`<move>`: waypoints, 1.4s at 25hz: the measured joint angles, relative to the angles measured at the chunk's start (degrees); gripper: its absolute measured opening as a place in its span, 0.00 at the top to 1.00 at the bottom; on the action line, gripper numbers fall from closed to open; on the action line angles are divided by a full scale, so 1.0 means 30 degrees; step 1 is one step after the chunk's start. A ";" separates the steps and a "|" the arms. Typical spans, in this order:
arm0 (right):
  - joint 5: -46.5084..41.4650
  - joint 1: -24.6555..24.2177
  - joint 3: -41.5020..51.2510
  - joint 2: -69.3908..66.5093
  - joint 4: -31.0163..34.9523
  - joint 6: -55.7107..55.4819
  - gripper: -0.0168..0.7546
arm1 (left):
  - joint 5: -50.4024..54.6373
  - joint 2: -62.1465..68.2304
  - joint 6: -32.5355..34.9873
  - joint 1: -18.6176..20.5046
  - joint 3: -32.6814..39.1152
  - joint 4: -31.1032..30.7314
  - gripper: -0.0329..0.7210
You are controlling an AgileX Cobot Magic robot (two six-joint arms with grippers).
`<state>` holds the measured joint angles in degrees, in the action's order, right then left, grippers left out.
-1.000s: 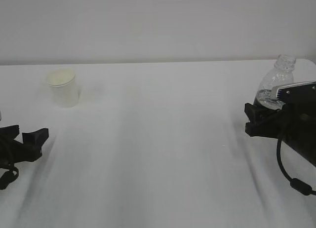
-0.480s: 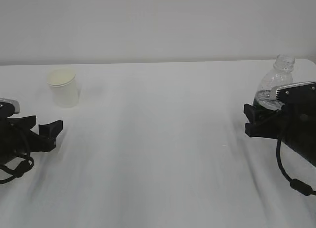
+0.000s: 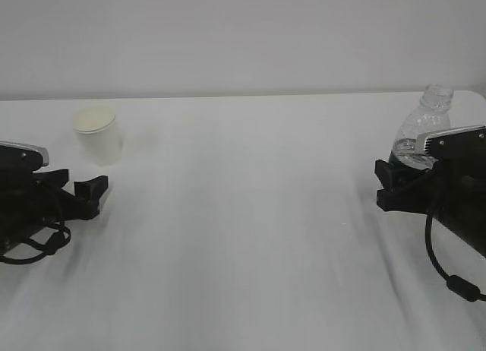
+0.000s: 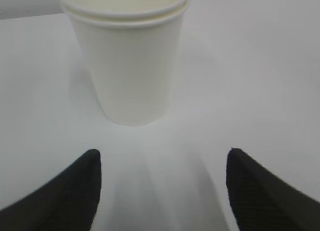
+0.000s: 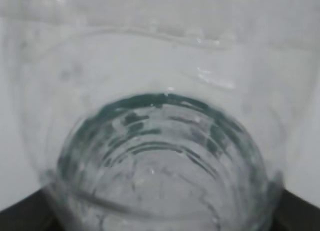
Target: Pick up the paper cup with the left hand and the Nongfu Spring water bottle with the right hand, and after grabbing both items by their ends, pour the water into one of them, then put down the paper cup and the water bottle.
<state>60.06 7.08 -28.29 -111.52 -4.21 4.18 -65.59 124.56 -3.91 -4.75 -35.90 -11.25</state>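
On counter, back left: paper cup [image 3: 97,134] upright | left pincer [image 4: 162,183] open, just short | right pincer [image 3: 399,185] around Nongfu Spring water bottle [image 3: 424,127], grip unclear | step: grasping | next: advance, close on cup.

The paper cup [image 3: 97,135] near the bench's [image 3: 243,237] far left corner was white, its inside pale cream; the water bottle [image 3: 422,131] at the far right edge was clear and ribbed, with a dark green band; both hands were black; the bench was plain white.
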 joint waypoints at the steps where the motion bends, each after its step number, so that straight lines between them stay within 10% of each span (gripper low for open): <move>1: 0.0000 0.0000 0.0000 0.0000 0.0000 0.0000 0.34 | 0.0000 0.0084 0.0000 0.0000 -0.0171 0.0035 0.22; 35: 0.0000 0.0000 0.0000 0.0012 -0.0501 -0.0053 0.34 | 0.0000 0.2542 0.0000 0.0000 -0.4940 0.0305 0.22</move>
<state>60.06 7.08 -28.29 -111.48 -5.71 4.02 -65.59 132.19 -3.91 -4.75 -50.72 -10.34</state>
